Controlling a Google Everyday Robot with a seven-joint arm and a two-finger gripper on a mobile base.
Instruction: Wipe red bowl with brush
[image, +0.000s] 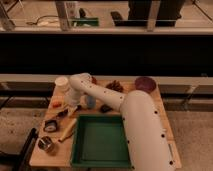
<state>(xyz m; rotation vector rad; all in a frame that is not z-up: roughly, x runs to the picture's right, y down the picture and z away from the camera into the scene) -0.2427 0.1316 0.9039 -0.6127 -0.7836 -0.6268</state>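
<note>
Near the far edge of the bench, left of its middle, the red bowl (93, 79) is seen, partly hidden behind the bend of the white arm. Toward the left edge the brush (51, 124) is laid, its handle angled up toward the gripper (71, 106), which is held low between bowl and brush and nearer the brush. Whether the gripper is open or closed cannot be told. A white cup (61, 83) is stood by the far left corner — a green tray (80, 150) at the near edge.
</note>
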